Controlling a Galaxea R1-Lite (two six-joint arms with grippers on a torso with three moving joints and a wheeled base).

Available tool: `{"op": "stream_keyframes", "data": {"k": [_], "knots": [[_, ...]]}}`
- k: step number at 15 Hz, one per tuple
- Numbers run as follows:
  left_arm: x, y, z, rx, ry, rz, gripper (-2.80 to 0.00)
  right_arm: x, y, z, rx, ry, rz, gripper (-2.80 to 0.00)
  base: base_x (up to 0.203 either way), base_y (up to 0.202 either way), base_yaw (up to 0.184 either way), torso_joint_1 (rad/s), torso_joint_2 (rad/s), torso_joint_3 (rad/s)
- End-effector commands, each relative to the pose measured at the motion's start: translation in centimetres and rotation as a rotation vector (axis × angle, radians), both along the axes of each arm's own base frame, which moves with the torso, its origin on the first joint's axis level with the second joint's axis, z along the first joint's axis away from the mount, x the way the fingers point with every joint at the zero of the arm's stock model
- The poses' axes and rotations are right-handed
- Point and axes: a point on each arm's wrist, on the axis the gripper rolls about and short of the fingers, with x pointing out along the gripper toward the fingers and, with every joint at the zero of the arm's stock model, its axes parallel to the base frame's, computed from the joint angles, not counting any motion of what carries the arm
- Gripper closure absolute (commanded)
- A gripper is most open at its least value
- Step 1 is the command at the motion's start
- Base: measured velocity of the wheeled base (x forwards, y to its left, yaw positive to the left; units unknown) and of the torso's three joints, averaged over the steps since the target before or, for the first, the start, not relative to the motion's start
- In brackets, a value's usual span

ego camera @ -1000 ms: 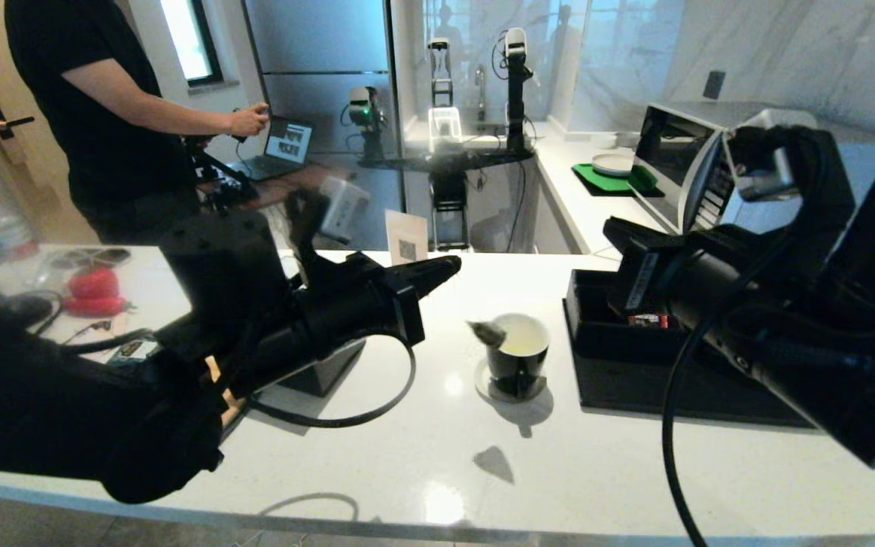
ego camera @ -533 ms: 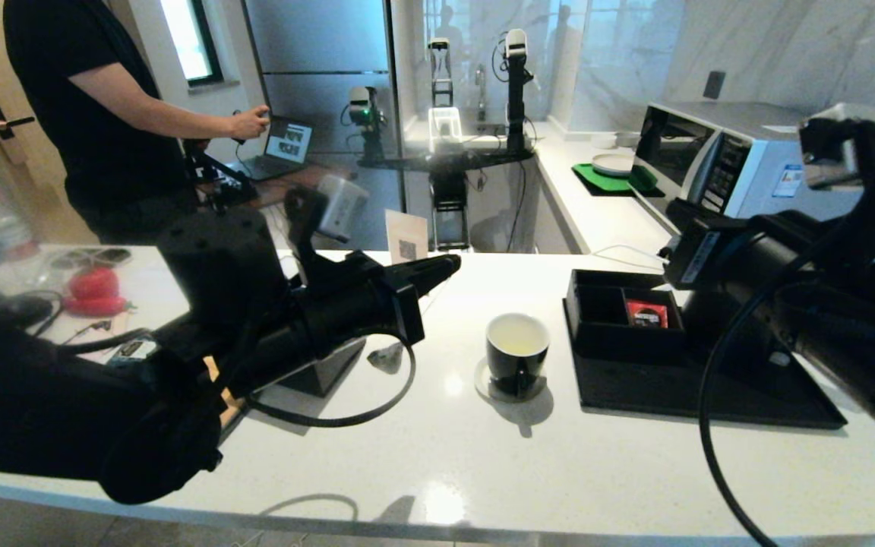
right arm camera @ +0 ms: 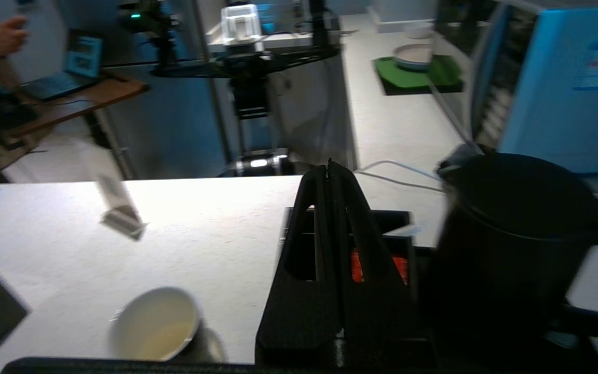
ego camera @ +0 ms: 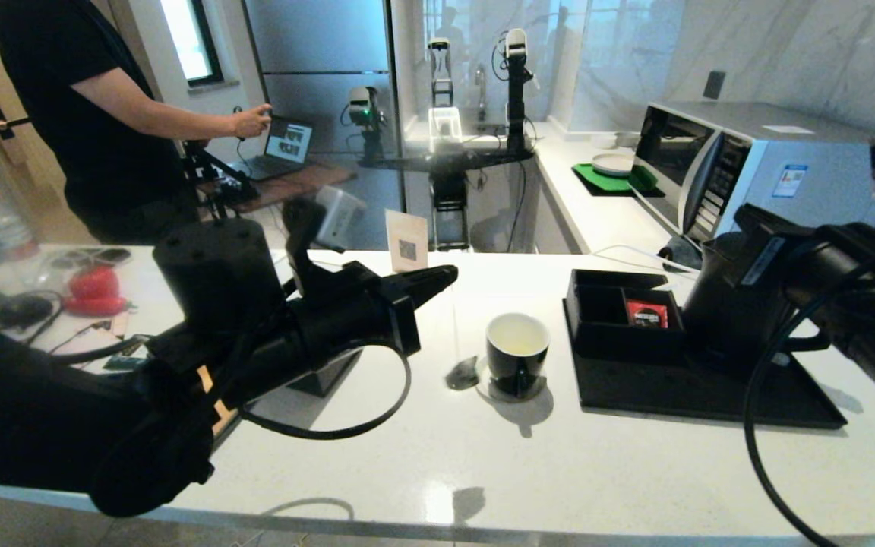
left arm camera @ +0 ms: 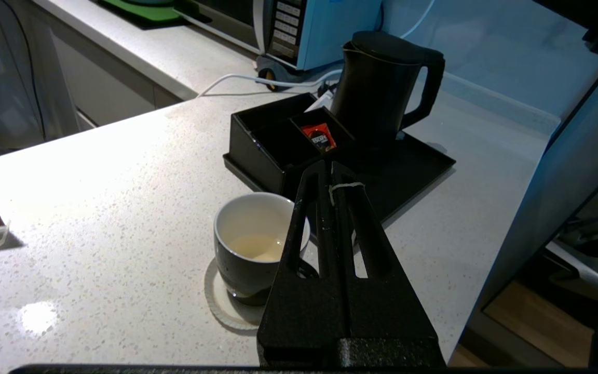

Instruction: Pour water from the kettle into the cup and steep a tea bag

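The black cup [ego camera: 517, 357] with a white inside stands on a round coaster mid-counter, with pale yellowish water [left arm camera: 256, 247] low in it. My left gripper [ego camera: 446, 274] hangs above and left of the cup, shut on the tea bag's white string [left arm camera: 344, 185]. The greyish tea bag [ego camera: 462, 373] dangles on it just left of the cup, outside it, well above the counter. The matte black kettle [ego camera: 726, 308] stands on the black tray [ego camera: 711, 399] to the right. My right gripper [right arm camera: 330, 167] is shut and empty, raised beside the kettle [right arm camera: 506, 234].
A black compartment box [ego camera: 604, 334] holding a red sachet [ego camera: 646, 313] sits on the tray's left end. A black tissue box [ego camera: 323, 374] lies under my left arm. A microwave [ego camera: 749, 163] is behind the kettle, a small card [ego camera: 405, 241] at the far edge, a person at back left.
The tea bag swung from over the cup's rim out to the left, then back to just beside the cup. My right arm pulled away to the right, uncovering the kettle.
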Motion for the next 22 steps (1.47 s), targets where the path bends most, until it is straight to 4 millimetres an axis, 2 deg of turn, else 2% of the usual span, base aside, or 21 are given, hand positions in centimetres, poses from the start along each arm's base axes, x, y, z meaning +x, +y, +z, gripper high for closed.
{"op": "stream_keyframes", "data": {"k": [1, 6, 9, 15, 22], "knots": [[-0.1, 0.1, 0.0, -0.003, -0.004, -0.002, 0.0, -0.1, -1.3, -0.7, 0.001, -0.002, -0.053, 0.0, 0.0, 0.0, 0.0, 0.0, 0.0, 0.0], [-1.3, 0.8, -0.6, 0.016, 0.023, -0.01, 0.0, -1.3, -3.0, -1.1, 0.007, -0.009, -0.103, 0.0, 0.0, 0.0, 0.0, 0.0, 0.0, 0.0], [-1.7, 1.0, -0.8, 0.022, 0.032, -0.018, 0.0, -1.9, -4.9, -1.6, 0.008, -0.015, -0.183, 0.0, 0.0, 0.0, 0.0, 0.0, 0.0, 0.0], [-2.2, 0.5, -1.2, 0.032, 0.045, -0.042, 0.0, -7.2, -8.5, -4.1, 0.002, -0.008, -0.327, 0.0, 0.0, 0.0, 0.0, 0.0, 0.0, 0.0], [-2.1, 0.4, -1.4, 0.034, 0.052, -0.044, 0.0, -12.4, -9.7, -6.7, 0.002, -0.037, -0.367, 0.0, 0.0, 0.0, 0.0, 0.0, 0.0, 0.0]]}}
